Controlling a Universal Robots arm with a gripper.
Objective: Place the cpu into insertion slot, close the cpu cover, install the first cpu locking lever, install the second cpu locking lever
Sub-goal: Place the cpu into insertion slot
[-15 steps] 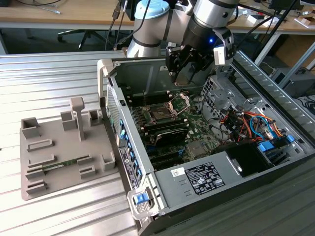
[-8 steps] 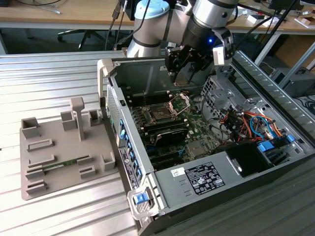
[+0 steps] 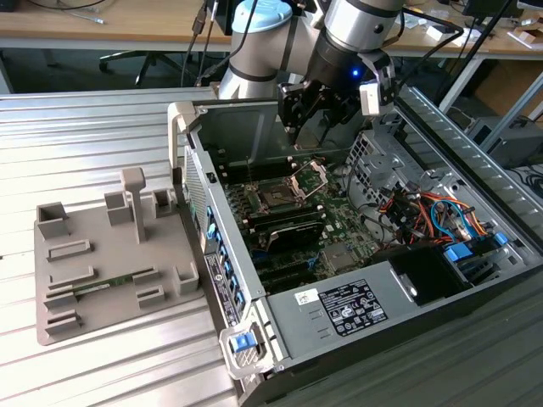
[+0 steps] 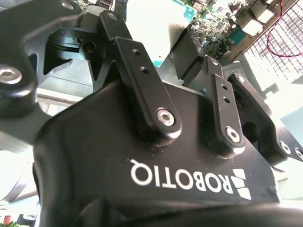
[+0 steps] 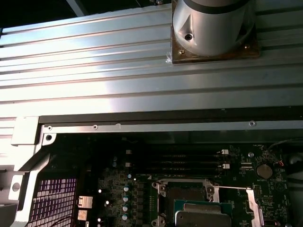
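The cpu (image 5: 202,218) — flat, silver-grey top, green edge — sits pinched in the claw (image 3: 295,123) above the dark insertion slot (image 3: 276,197).

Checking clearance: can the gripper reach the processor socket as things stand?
Probably yes: the gripper hangs over the open case, and the socket lies uncovered below, its cover tipped up.

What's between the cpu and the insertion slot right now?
Nothing visible. The gripper holds the cpu above the circuit board. The insertion slot lies bare, and the cpu cover stands swung open at its edge toward the exterior view's right.
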